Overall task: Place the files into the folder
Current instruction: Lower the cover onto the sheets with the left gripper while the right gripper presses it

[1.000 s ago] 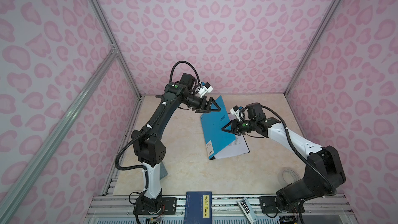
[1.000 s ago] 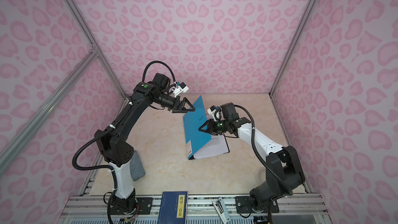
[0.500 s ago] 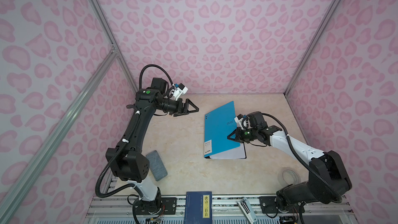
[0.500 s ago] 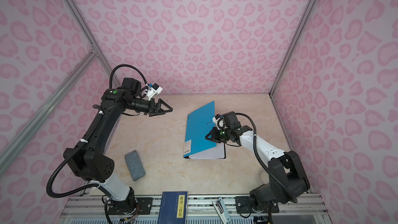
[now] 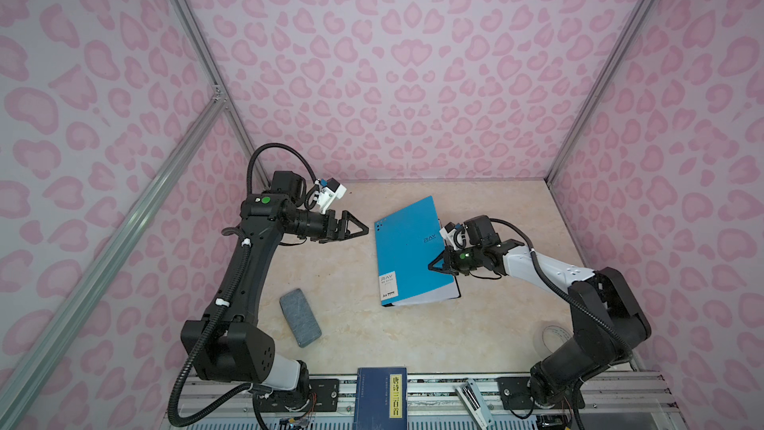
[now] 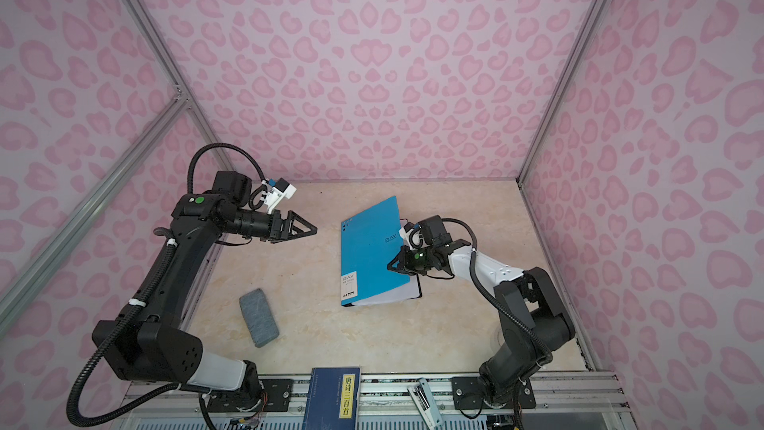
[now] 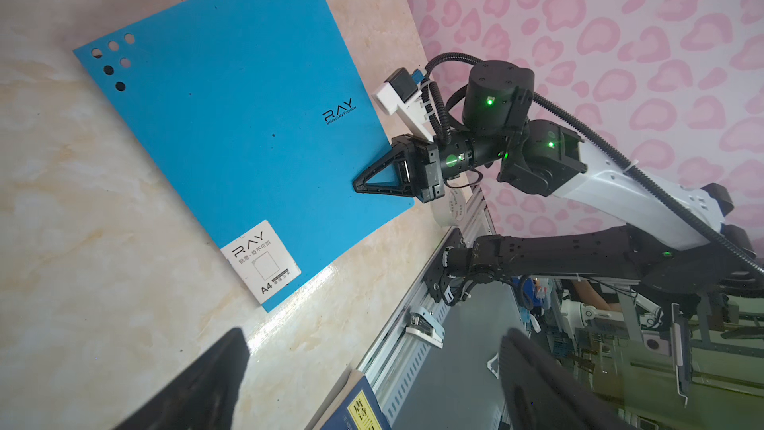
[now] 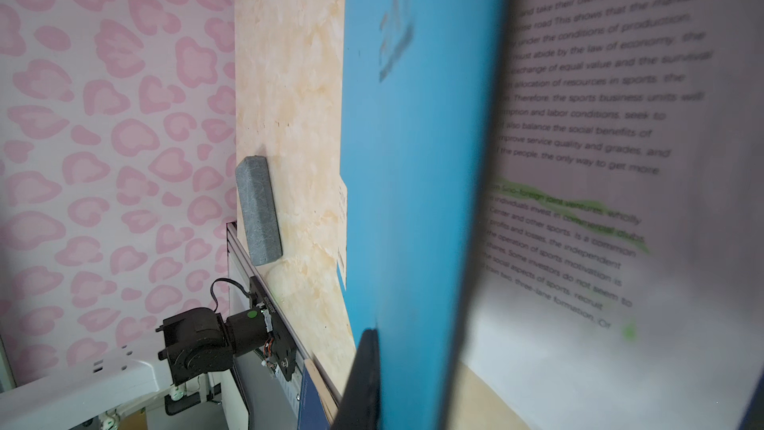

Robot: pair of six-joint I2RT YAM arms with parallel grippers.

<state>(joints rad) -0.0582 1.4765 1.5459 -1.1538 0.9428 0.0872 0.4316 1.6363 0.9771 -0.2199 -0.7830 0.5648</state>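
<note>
Now that the L gripper [image 5: 361, 230] has backed off leftwards, jaws wide & empty, the thin bright-blue plastic folder's cover has sunk lower but is still held up at a slant over the beige marbled tabletop [image 5: 372, 345]. The R gripper [image 5: 434, 266] is clenched on the cover's edge. White printed paper files [image 5: 434, 297] lie under the cover, so the task looks nearly done. The grey rectangular block [image 5: 300, 317] & dark blue book [image 5: 382, 399] lie well apart; nothing's in the way.

The folder [image 5: 409, 254] was bright blue, with a white corner label [image 5: 387, 284] and black lettering. The sheets [image 8: 599, 150] were white with black print and green highlighting on some lines. The tabletop [image 5: 372, 345] was beige with a marbled pattern. The walls [image 5: 392, 55] were pale lilac with pink blotches. The block [image 5: 300, 317] was speckled grey; the book [image 5: 374, 399] was dark blue with a yellow strip.
</note>
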